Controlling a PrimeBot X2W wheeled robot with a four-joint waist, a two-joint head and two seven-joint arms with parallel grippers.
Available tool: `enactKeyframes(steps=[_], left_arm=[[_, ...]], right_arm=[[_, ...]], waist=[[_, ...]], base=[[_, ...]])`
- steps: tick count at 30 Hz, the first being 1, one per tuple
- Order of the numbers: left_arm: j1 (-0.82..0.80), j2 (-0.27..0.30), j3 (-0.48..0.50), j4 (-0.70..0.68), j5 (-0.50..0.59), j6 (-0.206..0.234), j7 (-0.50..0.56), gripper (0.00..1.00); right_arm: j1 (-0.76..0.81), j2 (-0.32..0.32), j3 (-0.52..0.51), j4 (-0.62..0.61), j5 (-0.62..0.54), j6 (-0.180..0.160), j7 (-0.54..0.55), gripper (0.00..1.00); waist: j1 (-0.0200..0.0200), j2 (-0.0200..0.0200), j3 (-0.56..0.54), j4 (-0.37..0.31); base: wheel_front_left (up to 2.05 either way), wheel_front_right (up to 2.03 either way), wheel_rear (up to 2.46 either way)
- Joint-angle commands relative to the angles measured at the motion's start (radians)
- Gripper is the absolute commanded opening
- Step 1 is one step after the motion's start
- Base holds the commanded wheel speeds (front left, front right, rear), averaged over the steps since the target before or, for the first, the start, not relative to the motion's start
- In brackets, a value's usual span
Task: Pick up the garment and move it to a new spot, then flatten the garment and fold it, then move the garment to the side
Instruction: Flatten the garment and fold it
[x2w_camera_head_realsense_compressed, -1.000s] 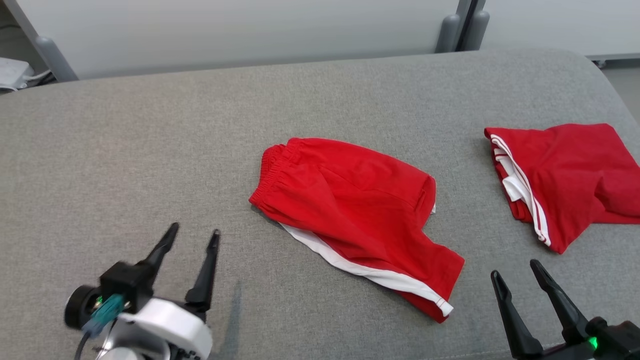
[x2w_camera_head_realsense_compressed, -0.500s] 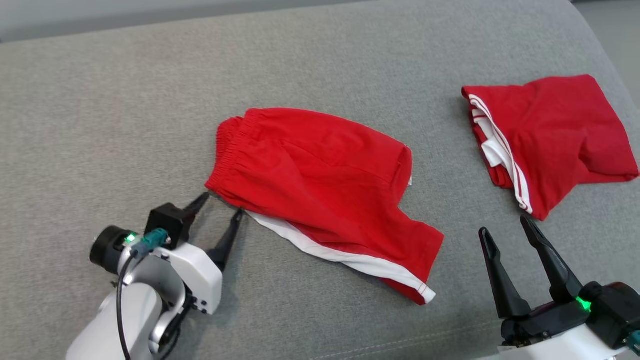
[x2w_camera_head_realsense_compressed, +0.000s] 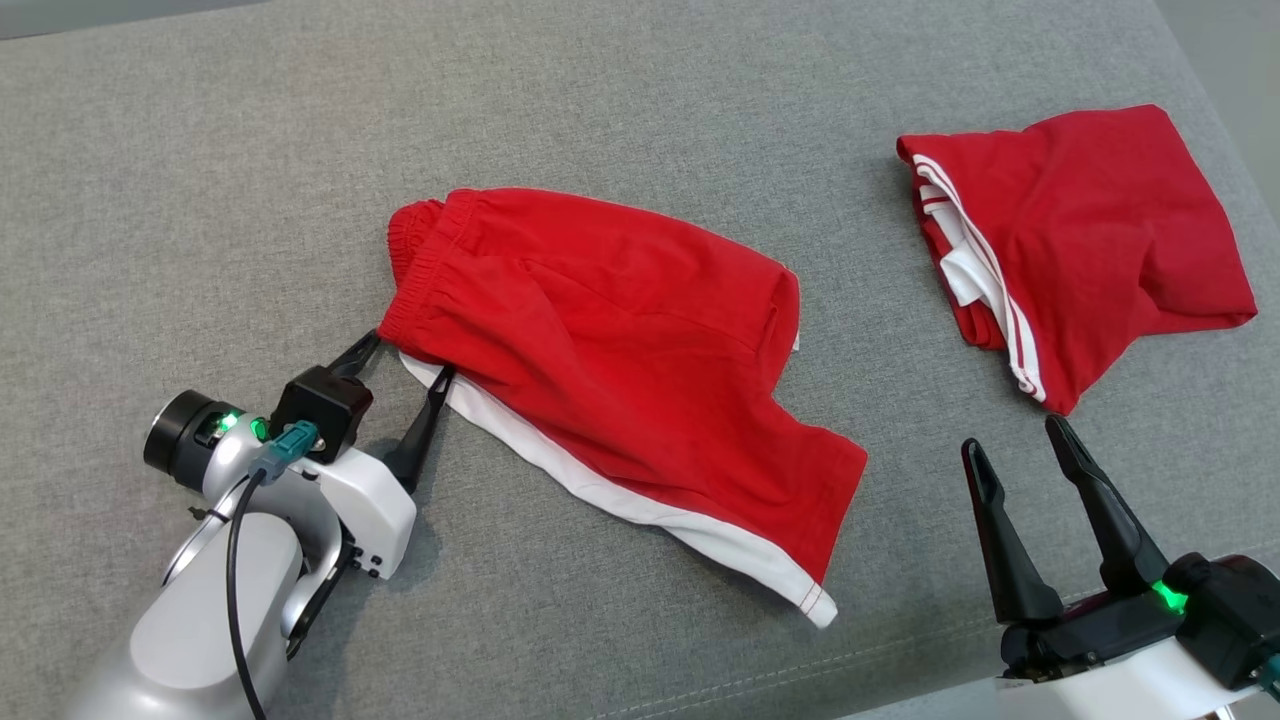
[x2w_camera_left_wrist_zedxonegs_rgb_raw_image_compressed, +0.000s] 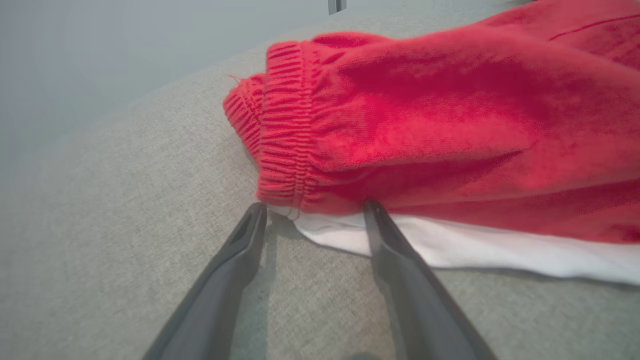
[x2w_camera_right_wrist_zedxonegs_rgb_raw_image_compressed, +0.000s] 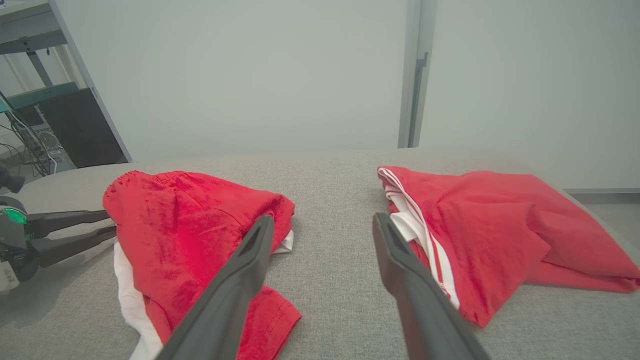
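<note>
You've got bright, even, diffuse light; head view is sharp. Soft shadow on the grey cushion (x2w_camera_head_realsense_compressed: 445, 530) beside the arm of the left gripper (x2w_camera_head_realsense_compressed: 408, 355). Left wrist view is soft: red garment (x2w_camera_left_wrist_zedxonegs_rgb_raw_image_compressed: 425, 125) blurred up close, wall (x2w_camera_left_wrist_zedxonegs_rgb_raw_image_compressed: 100, 50) behind out of focus. Fingers of the right gripper (x2w_camera_right_wrist_zedxonegs_rgb_raw_image_compressed: 324, 219) smear toward the right wrist view's bottom edge.

The garment (x2w_camera_head_realsense_compressed: 620, 370) before me is bright red, with a white band (x2w_camera_left_wrist_zedxonegs_rgb_raw_image_compressed: 475, 247) along one edge and a ribbed red waistband (x2w_camera_left_wrist_zedxonegs_rgb_raw_image_compressed: 282, 125). The second garment (x2w_camera_head_realsense_compressed: 1090, 230) is the same red with thin white stripes. The surface (x2w_camera_head_realsense_compressed: 200, 180) is heathered grey. My left gripper (x2w_camera_head_realsense_compressed: 408, 358) and right gripper (x2w_camera_head_realsense_compressed: 1013, 435) have black fingers (x2w_camera_head_realsense_compressed: 1005, 540), white housings (x2w_camera_head_realsense_compressed: 370, 505), green lights (x2w_camera_head_realsense_compressed: 1163, 597).
</note>
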Motion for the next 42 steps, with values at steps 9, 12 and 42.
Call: enactKeyframes(steps=[9, 12, 42], left_arm=[[-0.069, 0.007, 0.032, 0.095, -0.018, -0.040, -0.032, 0.00], [-0.055, -0.006, 0.056, 0.105, -0.058, -0.038, -0.032, 0.00], [0.273, 0.075, 0.182, -0.394, -0.251, 0.172, 0.171, 1.00]], right_arm=[[-0.029, -0.011, 0.022, -0.032, 0.011, 0.000, -0.013, 1.00], [-0.018, -0.008, 0.010, -0.029, 0.017, 0.000, -0.013, 1.00], [-0.041, -0.078, 0.026, 0.020, 0.041, 0.000, -0.013, 1.00]], waist=[[0.0000, 0.0000, 0.001, -0.004], [0.0000, 0.0000, -0.005, -0.002], [0.0000, 0.0000, -0.035, 0.137]], base=[[0.00, 0.00, 0.00], [0.00, 0.00, 0.00], [0.00, 0.00, 0.00]])
